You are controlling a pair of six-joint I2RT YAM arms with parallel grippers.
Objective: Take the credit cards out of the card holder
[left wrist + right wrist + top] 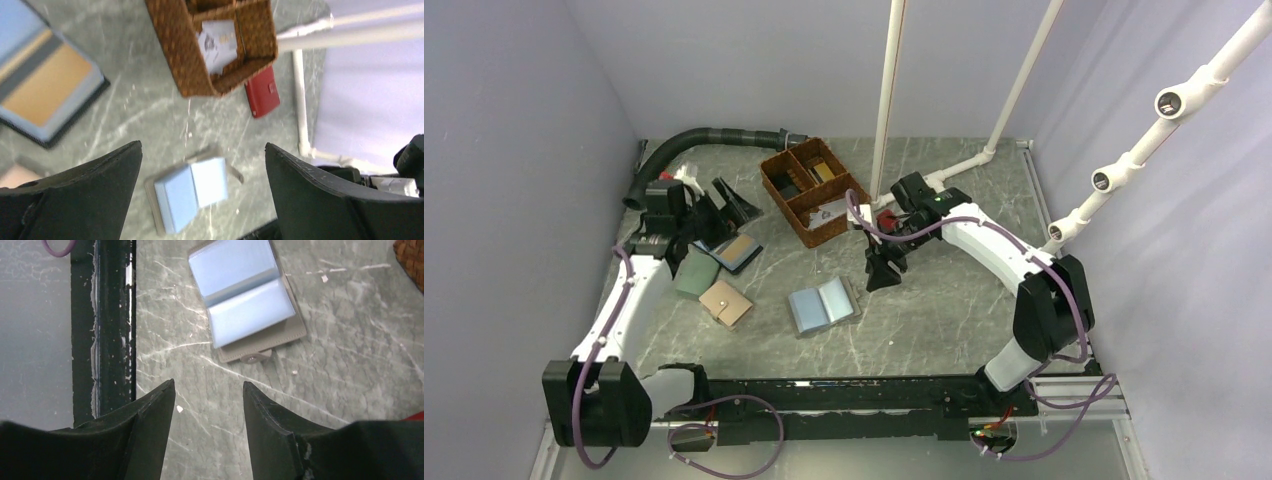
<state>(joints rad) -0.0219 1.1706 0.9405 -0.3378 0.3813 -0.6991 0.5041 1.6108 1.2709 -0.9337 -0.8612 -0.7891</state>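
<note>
The card holder [824, 305] lies open on the table, light blue inside with a taupe-grey rim and a small tab [252, 358]. It shows in the left wrist view [192, 192] and the right wrist view [245, 295]; I cannot tell whether its slots hold cards. Pale white cards [220, 45] lie in the near compartment of the wicker basket [776, 192]. My left gripper [722, 208] hangs wide open and empty, left of the basket [202, 145]. My right gripper [884, 272] is open and empty, just right of the holder [208, 383].
A blue wallet with a tan panel [736, 250], a green wallet [696, 272] and a tan wallet [726, 302] lie at the left. A red wallet [262, 92] sits by the basket's right corner. White pipes [886, 100] and a black hose [684, 145] stand at the back.
</note>
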